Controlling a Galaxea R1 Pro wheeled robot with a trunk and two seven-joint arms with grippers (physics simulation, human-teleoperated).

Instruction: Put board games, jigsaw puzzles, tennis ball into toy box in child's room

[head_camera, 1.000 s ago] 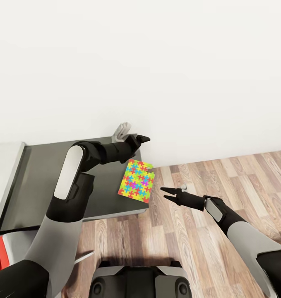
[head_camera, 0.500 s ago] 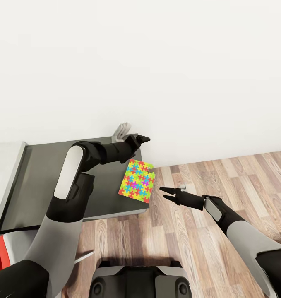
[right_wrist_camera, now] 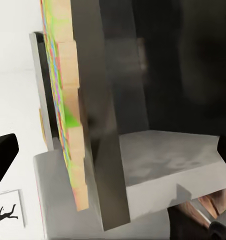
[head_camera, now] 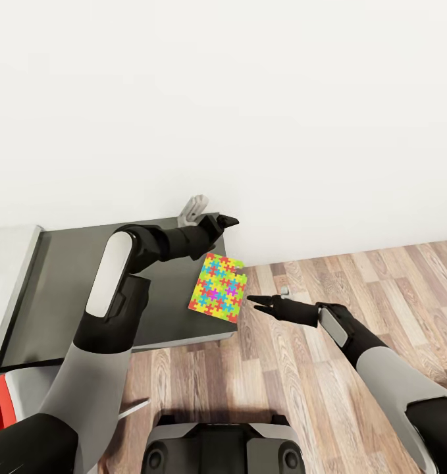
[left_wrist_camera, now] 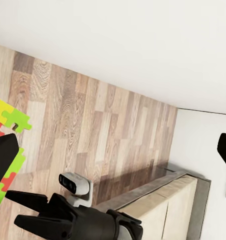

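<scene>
— So, how far along is it?

— Early or midway, I'd judge; one jigsaw puzzle [head_camera: 217, 287] lies flat at the right end of the table [head_camera: 65, 296], its right side jutting out past the table's edge, and no toy box, board game or ball shows, so nothing here can be counted as packed.

— What is the puzzle like?

— A thin, stiff square of interlocking pieces in yellow, green, red, blue and pink; in the right wrist view it appears edge-on [right_wrist_camera: 63, 115], a pale wooden-looking thickness under the bright print; flat like that, it will probably be awkward to pinch.

— And the grippers?

— The right gripper [head_camera: 258, 302] points at the puzzle's right edge from over the floor [head_camera: 355, 276], just beside it and not touching; its fingers stand wide open, holding nothing; the left gripper [head_camera: 226, 220] hovers above the table's back right corner, with nothing between its fingers that I can see, though whether it is parted I cannot tell.

— The surroundings?

— Dark grey matt top with a paler section at the left; wood-plank floor; plain white wall [head_camera: 249, 99].
</scene>
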